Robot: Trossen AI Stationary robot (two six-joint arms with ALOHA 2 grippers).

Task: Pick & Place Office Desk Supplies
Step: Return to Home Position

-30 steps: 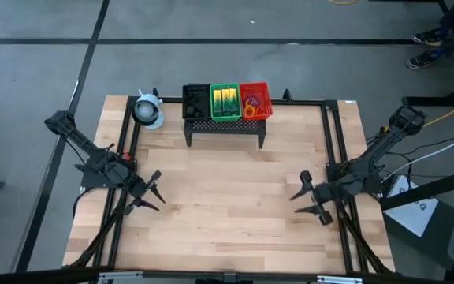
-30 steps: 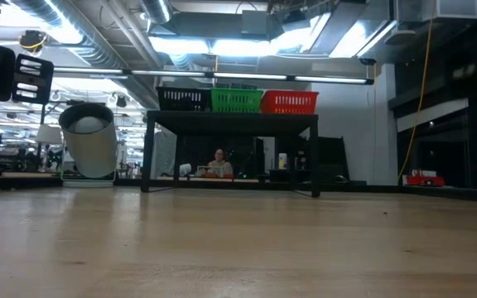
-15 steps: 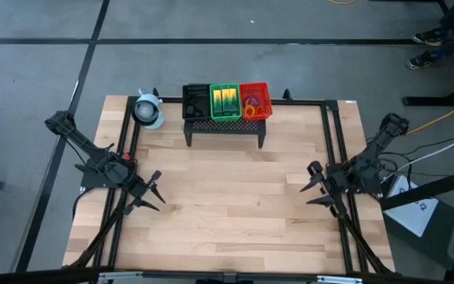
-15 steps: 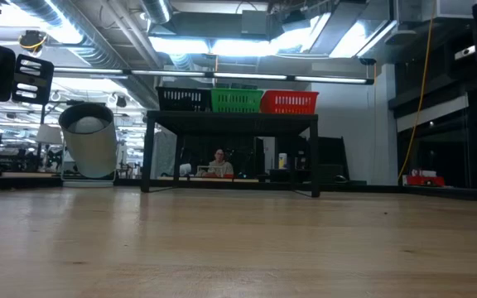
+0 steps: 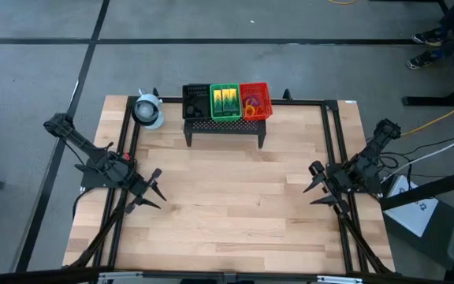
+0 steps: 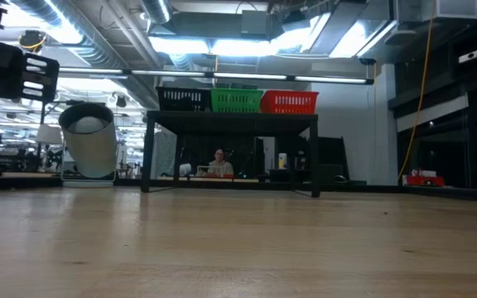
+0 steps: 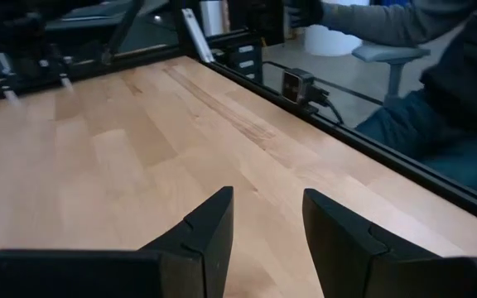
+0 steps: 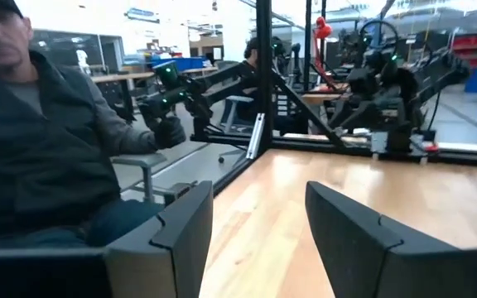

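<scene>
From above you see the black tray (image 5: pixel 196 101), green tray (image 5: pixel 225 102) and red tray (image 5: pixel 255 100) side by side atop the far stand (image 5: pixel 225 125); the left gripper (image 5: pixel 156 189) hovers left, the right gripper (image 5: pixel 313 184) right. Table level: same row. Wrist views: both grippers' jaws stand apart.

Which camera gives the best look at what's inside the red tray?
The high view: it looks straight down into the red tray, where orange loops lie. The low view shows only the tray's mesh side, up on the black stand. Neither wrist view shows it.
</scene>
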